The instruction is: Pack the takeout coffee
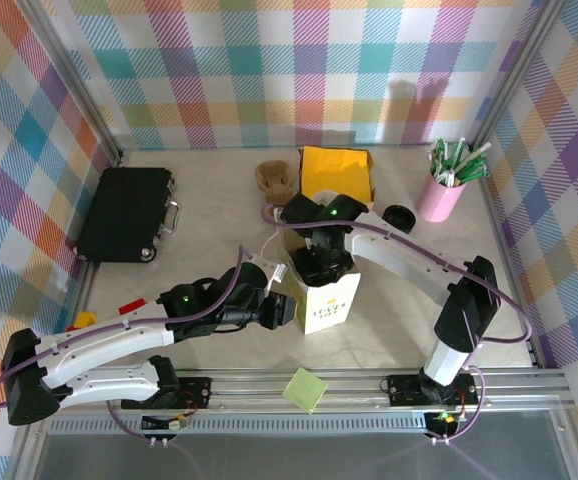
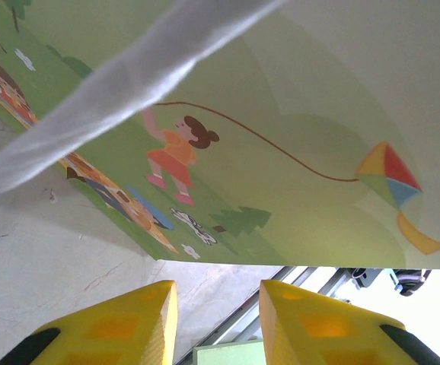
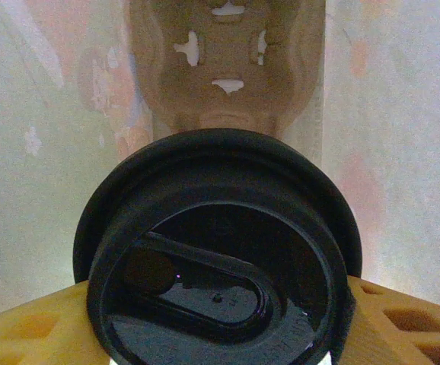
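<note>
Right gripper, reaching down through the open mouth of the paper bag at the middle of the table. From its wrist camera we see its yellow fingers closed on either side of the takeout coffee. Only the black lid of the coffee faces the lens; the cup body beneath is hidden. The coffee is inside the bag. Deeper in the bag, beyond the coffee, lies a brown cardboard cup carrier; we cannot tell whether the two touch.

Left gripper, at the bag's left side: we see its two yellow fingers standing apart. Bare table and the frame rail show in the gap, with nothing between the fingers. Just beyond the fingertips hangs the bag's printed green panel, showing a girl with a kite.

Elsewhere on the table we note:
- a black case at far left
- a pink cup of green-white sticks at far right
- a yellow packet behind the bag
- a green sticky note on the same rail
</note>
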Available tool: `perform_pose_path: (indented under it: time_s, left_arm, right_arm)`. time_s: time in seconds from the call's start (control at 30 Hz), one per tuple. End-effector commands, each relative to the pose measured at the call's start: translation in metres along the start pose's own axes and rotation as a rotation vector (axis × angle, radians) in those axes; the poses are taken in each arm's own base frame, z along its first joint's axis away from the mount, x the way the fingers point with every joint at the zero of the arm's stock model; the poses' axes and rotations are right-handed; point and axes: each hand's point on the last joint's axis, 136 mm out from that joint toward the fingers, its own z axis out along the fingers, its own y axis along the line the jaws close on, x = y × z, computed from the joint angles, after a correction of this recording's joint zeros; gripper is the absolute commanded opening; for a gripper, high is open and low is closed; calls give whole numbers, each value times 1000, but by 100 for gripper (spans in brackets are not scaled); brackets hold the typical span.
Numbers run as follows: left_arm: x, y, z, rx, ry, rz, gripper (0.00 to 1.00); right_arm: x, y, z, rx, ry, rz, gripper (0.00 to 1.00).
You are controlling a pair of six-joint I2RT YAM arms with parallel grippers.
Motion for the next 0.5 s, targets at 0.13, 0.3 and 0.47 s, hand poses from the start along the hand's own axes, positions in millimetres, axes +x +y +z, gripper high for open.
perform_pose_path:
  time_s: [0.13,0.3,0.47]
  left_arm:
    - [-7,-8,-9,11,-21,30,34]
    - [-7,-8,-10,10,-19,30,34]
    - [-7,-7,-11,6,-22,29,34]
  right_arm:
    - [3,-6,-12,32,42,-14,41]
    - [1,-7,-23,34,26,-17,41]
    - [0,-7,-30,34,21,-21,41]
